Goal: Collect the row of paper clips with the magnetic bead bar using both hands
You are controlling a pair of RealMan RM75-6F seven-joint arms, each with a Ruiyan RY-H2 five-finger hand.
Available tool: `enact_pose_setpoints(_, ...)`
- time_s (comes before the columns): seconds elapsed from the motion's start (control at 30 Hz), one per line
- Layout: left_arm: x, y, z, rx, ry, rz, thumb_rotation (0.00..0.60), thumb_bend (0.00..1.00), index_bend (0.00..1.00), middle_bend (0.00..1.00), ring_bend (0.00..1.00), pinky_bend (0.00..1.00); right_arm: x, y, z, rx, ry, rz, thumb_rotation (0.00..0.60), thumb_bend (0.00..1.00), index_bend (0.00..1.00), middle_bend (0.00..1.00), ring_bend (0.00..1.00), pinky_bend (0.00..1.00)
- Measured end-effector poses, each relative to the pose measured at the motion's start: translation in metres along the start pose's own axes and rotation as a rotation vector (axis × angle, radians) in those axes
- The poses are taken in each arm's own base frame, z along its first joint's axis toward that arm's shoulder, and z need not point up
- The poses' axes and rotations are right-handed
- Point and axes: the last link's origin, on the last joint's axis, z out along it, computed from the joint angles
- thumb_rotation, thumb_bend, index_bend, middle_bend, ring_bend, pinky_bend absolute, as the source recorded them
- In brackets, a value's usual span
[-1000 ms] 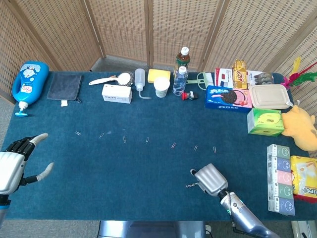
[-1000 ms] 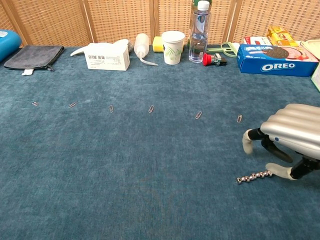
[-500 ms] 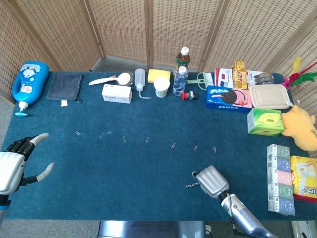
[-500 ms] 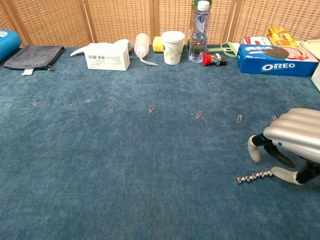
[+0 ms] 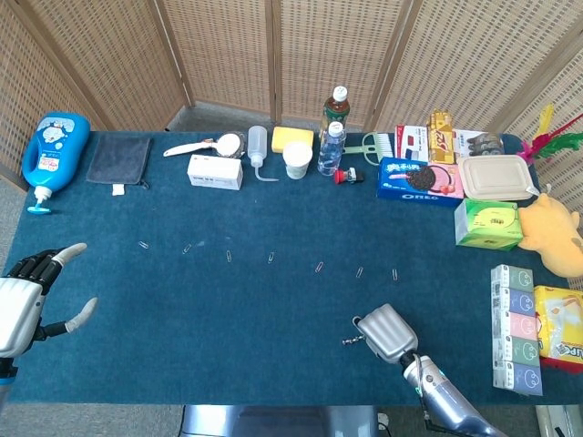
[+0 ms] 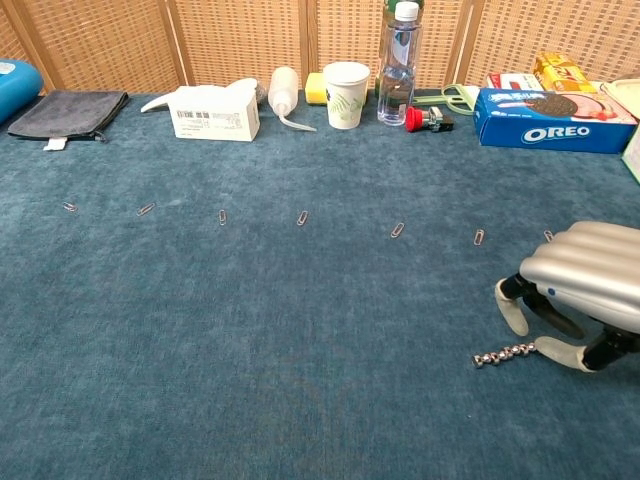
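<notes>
Fingers point(image 6: 560, 352) of right hand point(image 6: 585, 290) had closed in slightly, tips touching bead bar point(image 6: 504, 353), real grip unclear. Left hand point(image 5: 23, 305) stayed spread, empty. Clips point(image 6: 302, 217) uncollected on worktop point(image 6: 300, 330).

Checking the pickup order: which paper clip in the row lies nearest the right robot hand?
The clip at the row's right end, just beyond the right robot hand; the other clips trail off leftward.

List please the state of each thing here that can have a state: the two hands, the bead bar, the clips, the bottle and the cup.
Right hand: fingers on one end of the bead bar.
Left hand: holds nothing, fingers apart.
Bead bar: flat on cloth.
Paper clips: in a row, uncollected.
Water bottle: upright, capped.
Paper cup: upright.
</notes>
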Motion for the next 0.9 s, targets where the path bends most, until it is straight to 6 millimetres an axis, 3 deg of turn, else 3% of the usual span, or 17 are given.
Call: enact_pose_setpoints(0.9, 0.0, -0.002, 0.001, 0.001, 0.003, 0.0, 0.292, 0.5, 0.15, 0.26, 0.23, 0.27, -0.014, 0.001, 0.006, -0.026, -0.035, -0.004, 0.6, 0.45, 0.47, 0.76, 0.82, 0.91)
